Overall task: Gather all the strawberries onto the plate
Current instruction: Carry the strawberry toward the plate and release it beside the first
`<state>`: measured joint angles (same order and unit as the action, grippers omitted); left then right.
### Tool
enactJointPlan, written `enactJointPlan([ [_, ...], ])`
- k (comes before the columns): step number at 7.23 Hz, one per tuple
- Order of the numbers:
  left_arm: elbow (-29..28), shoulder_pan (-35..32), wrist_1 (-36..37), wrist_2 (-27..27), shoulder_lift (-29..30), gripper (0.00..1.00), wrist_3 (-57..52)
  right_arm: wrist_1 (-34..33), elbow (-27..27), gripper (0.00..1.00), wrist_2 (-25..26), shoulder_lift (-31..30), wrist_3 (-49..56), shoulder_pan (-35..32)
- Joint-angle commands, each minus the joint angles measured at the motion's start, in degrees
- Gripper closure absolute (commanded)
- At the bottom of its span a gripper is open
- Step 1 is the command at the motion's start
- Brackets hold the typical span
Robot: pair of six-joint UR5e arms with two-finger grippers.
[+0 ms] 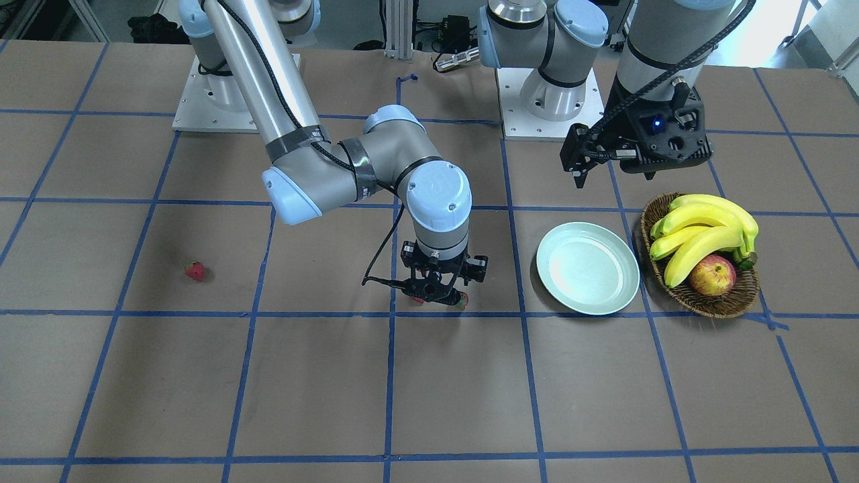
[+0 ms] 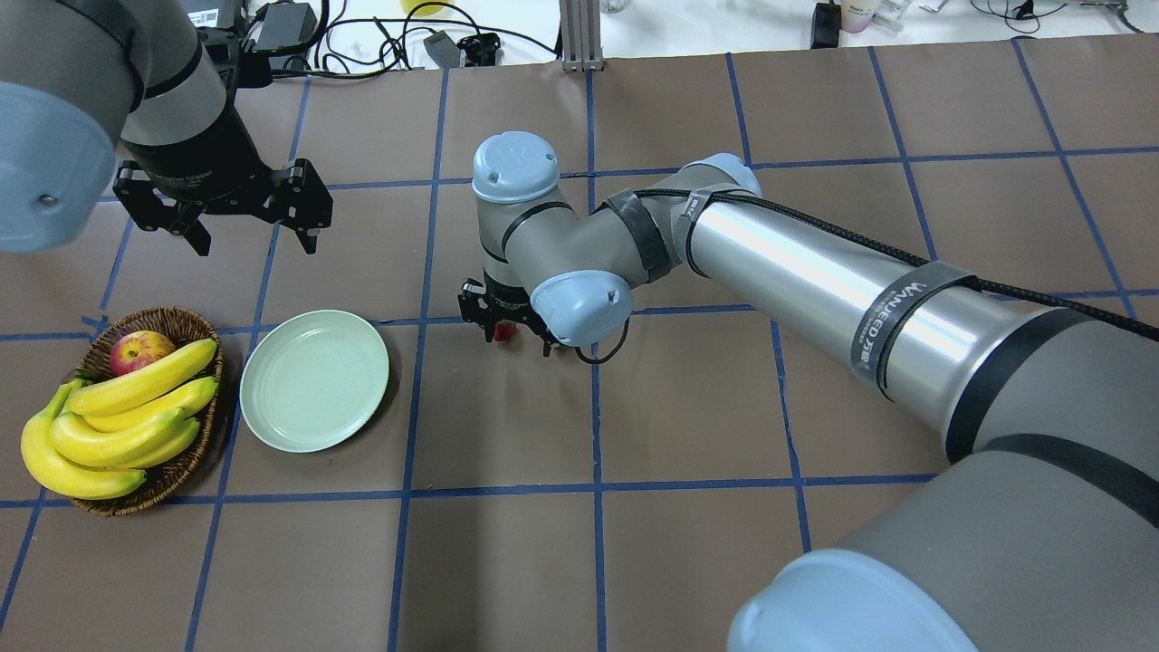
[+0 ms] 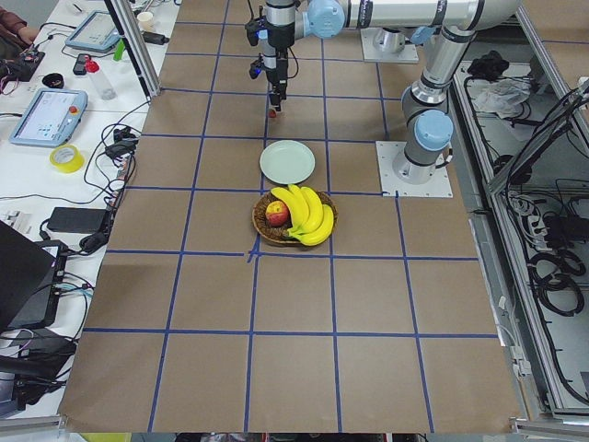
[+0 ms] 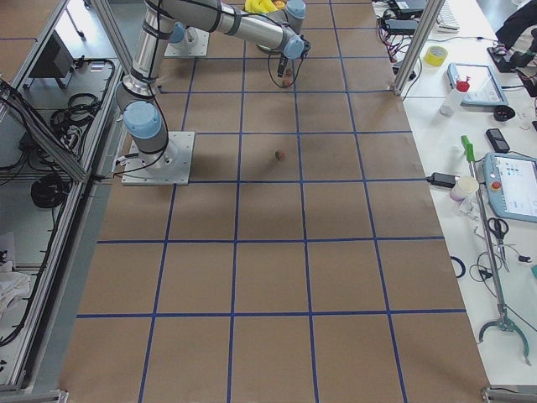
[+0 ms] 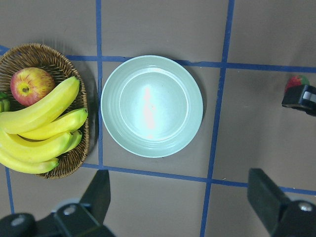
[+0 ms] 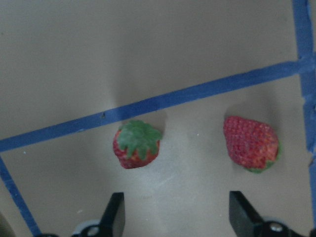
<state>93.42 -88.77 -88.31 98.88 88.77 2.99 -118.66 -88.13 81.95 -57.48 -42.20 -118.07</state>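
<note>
Right gripper [image 6: 177, 215] — spread, empty | you've two strawberries [image 6: 137, 144] just past its tips, neither centred | left gripper [image 5: 181, 197] spread, raised near the plate [image 5: 151, 105]

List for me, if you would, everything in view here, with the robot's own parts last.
strawberries: three, red with green caps; two close together mid-table, one alone farther off.
plate: one, pale mint, empty, beside the fruit.
basket: one, brown wicker, next to the plate.
bananas: one bunch, yellow, in the basket.
apple: one, red-yellow, in the basket.
table: one, brown, blue tape grid.
left gripper: open, raised near the plate.
right gripper: open, low over the two strawberries.
</note>
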Motion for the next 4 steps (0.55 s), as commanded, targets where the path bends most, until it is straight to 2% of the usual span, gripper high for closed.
enactJointPlan([
  [1, 0.0, 0.0, 0.1, 0.0, 0.0, 0.00, 0.1, 4.3, -0.4, 0.21, 2.8, -5.3, 5.0, 2.2],
  [2, -0.1, 0.0, 0.2, 0.0, 0.1, 0.00, 0.1, 4.9, -1.2, 0.26, 2.7, -7.4, 8.9, 5.8],
  [4, 0.0, 0.0, 0.2, 0.0, 0.0, 0.00, 0.0, 9.7, -4.7, 0.28, 2.8, -13.6, 23.9, 16.1],
])
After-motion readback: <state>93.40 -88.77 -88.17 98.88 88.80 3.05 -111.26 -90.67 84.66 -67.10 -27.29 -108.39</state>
